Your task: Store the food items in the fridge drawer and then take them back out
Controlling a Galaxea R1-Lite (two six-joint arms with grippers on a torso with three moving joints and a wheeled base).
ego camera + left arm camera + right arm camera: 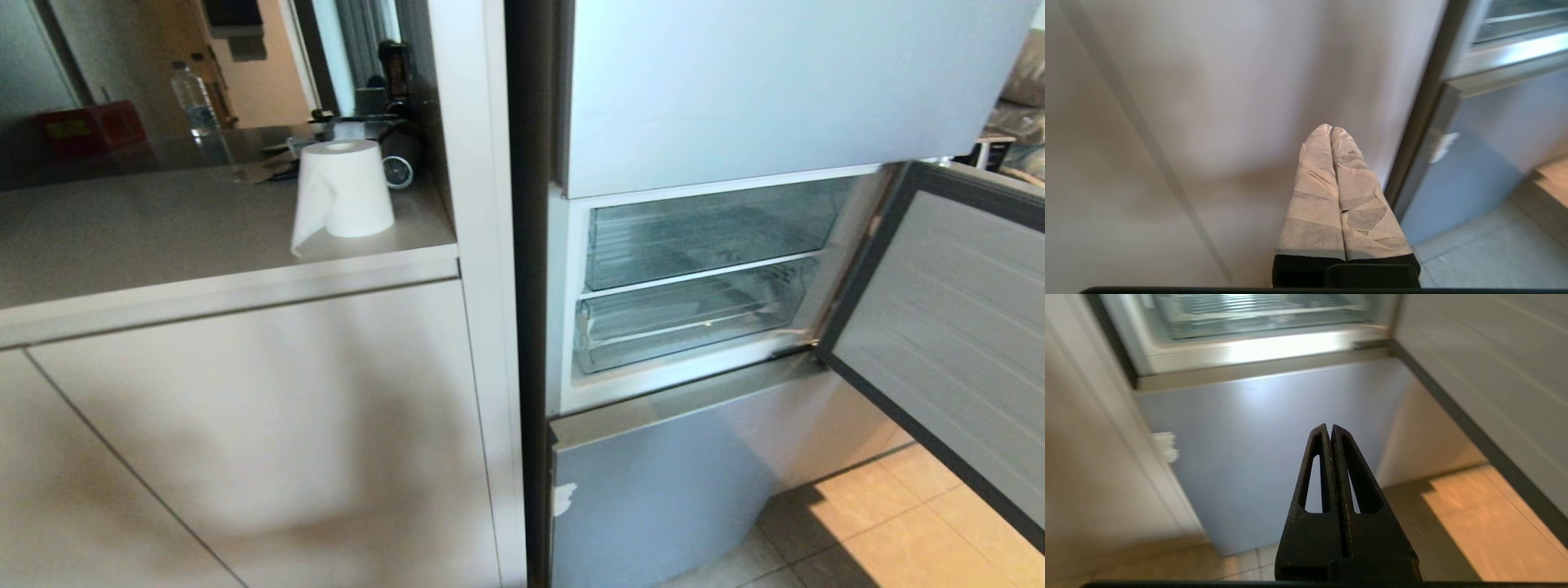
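A: Standing before a fridge [784, 90] with the middle door [947, 327] swung wide to the right.

B: Inside, two clear bins stacked. Upper one [710, 233] behind a clear front wall; lower one, the fridge drawer [694, 314], pushed in, ribbed floor showing through the plastic.

A: Any food in there?

B: Cannot tell for sure through the glare; no red-orange piece seen in any view.

A: Grippers?

B: Neither in the head view. Left gripper [1331, 130] seen from its own wrist: tape-wrapped fingers [1312, 196] pressed flat together, clenched on nothing, pointing at the pale cabinet front [1208, 102] just beside the fridge's dark edge.

A: And the right?

B: Right gripper [1329, 428] likewise clamped closed, black slotted fingers [1355, 486] touching along their length, empty. Pointing at the grey lower fridge door [1265, 428], below the open compartment.

A: Anything on that lower door?

B: A small white scuff [563, 498] near its left edge.

A: To the left of the fridge?

B: A counter [163, 237] with a white paper roll [343, 192] standing upright; farther back a water bottle [194, 98] and a red box [86, 126]. Tiled floor [882, 523] sunlit under the open door.
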